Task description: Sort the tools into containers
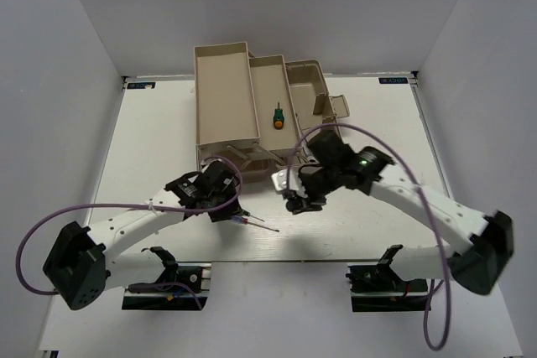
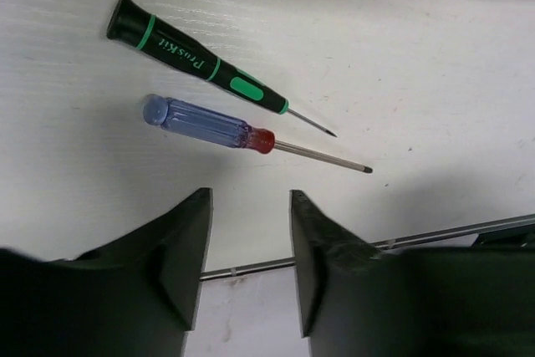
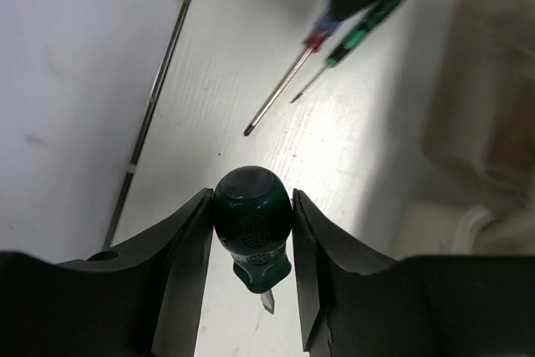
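Gripping the stubby screwdriver (image 3: 252, 223) by its rounded dark green handle, my right pincer (image 3: 250, 202) has one finger pressed to each side of it. The short blade points down at the white worktop (image 3: 251, 56). I cannot tell whether the tip touches the surface.

My left pincer (image 2: 249, 206) hangs over the worktop with its jaws moderately apart and only bare surface between them. Just beyond its fingertips lie two slim tools, side by side and nearly parallel but not touching. The nearer is the blue-handled screwdriver (image 2: 205, 123), which has a clear blue grip and a red collar. Past it is the green-and-black screwdriver (image 2: 196, 64). Both shafts point the same way, toward my right pincer. A thin metal strip (image 2: 435, 232) crosses the worktop behind my left fingers.

From above, both pincers sit close together near the middle of the worktop, in front of the tan toolbox (image 1: 304, 81), whose trays are fanned open. The middle tray (image 1: 267, 81) holds a small green screwdriver with an orange end (image 1: 278, 116), lying lengthwise toward the tray's near end.
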Available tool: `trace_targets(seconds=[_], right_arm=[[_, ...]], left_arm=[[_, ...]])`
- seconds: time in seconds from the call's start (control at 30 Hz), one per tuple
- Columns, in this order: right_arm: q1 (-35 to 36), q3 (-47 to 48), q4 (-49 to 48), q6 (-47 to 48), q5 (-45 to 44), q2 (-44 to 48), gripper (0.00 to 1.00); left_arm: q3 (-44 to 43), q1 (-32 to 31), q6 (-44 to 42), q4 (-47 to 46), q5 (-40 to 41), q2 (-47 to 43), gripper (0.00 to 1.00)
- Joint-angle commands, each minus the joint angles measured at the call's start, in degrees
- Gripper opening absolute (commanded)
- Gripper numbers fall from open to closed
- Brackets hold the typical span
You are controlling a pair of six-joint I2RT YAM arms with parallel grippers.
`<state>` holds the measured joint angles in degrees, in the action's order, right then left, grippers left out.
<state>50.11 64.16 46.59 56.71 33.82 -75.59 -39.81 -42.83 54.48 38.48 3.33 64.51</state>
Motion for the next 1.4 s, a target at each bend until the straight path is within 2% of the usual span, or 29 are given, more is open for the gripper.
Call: trace_targets(seconds=[0.0,0.1,0.2,0.27,0.33,0.43,0.47,0.5,0.57,0.7,0.77,0.8,0.9,1.1,1.13,1.37], right_arm=[[-2.4,0.0,-1.2,-14.0,1.4,7.5,0.0],[-5.5,1.8,-3.0,-21.3,-4.5,9.4,0.0],[-9.7,5.2,-11.0,-30.8,-12.9,8.2,0.0],[-11.9,10.3,-12.0,-35.2,-15.8,3.8,0.0],[-14.4,17.1,-12.8,-41.1,-15.9,0.6,0.0],[-18.3,25.2,-13.4,-49.5,-13.9,-9.7,0.0],[-20.0,31.9,-13.1,-50.9,-12.7,-13.3,0.0],[-20.4,34.3,-12.7,-54.7,-11.9,-16.9,0.0],[-22.0,41.3,-10.7,-56.3,-8.9,-21.7,0.0],[-22.9,42.7,-11.3,-58.1,-5.2,-28.5,0.0],[-23.1,41.8,-11.5,-57.7,-3.3,-30.2,0.22],[-23.3,41.8,-11.7,-57.8,-2.5,-31.1,0.36],[-23.8,41.6,-12.6,-58.3,0.1,-31.8,0.49],[-24.5,37.9,-14.9,-59.2,4.1,-28.5,0.56],[-25.0,36.2,-15.6,-59.3,4.6,-27.0,0.64],[-26.3,27.1,-19.3,-61.7,7.2,-21.7,0.65]], left_arm=[[-0.3,0.1,-0.2,-3.3,-2.2,1.3,0.51],[-0.9,0.1,1.2,-1.2,-2.2,2.1,0.41],[-1.4,0.1,5.3,0.6,-1.6,2.1,0.4],[-1.9,0.1,7.8,2.0,-0.6,0.9,0.4],[-1.9,-0.4,11.6,4.0,1.2,-1.1,0.48],[-1.9,-0.4,16.7,5.8,2.5,-3.0,0.52],[-1.9,-0.4,18.0,6.8,2.5,-3.0,0.54],[-1.4,-0.4,19.7,7.6,3.3,-3.6,0.57],[-0.1,-0.4,23.5,7.6,4.4,-4.3,0.57],[4.1,-0.4,28.8,5.6,6.2,-6.5,0.57],[4.8,-0.4,31.4,4.9,6.2,-6.5,0.57],[5.5,-0.9,32.1,4.3,6.2,-6.5,0.57],[5.5,-0.9,33.4,4.3,6.2,-3.8,0.53],[4.8,-0.9,33.9,1.1,8.0,0.2,0.52],[4.7,-0.9,33.9,1.1,8.0,0.9,0.52],[4.7,-0.4,33.9,-0.7,7.5,5.3,0.52]])
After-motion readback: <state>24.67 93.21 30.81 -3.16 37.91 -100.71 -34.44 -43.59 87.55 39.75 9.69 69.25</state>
